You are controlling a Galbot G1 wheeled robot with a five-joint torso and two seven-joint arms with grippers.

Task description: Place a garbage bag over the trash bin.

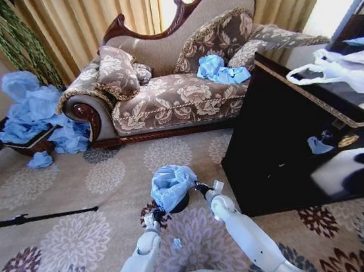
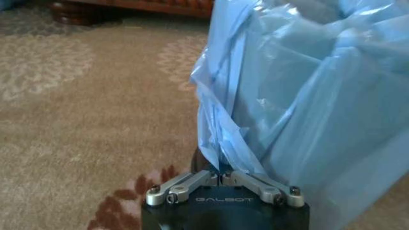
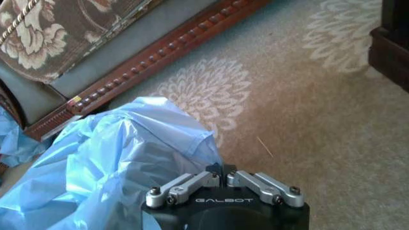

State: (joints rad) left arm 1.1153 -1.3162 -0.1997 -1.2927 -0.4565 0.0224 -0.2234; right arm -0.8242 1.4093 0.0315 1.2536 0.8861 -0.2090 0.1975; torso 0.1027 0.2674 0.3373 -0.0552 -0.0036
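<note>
Both jaws pinching garbage bag [image 1: 172, 185] edges

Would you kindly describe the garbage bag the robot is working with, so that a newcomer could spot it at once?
On the carpet before the sofa, both grippers meet at a small black bin. The garbage bag is the single light-blue sheet draped over it, pinched by the left gripper and right gripper, unlike the loose heap beside the sofa.
</note>
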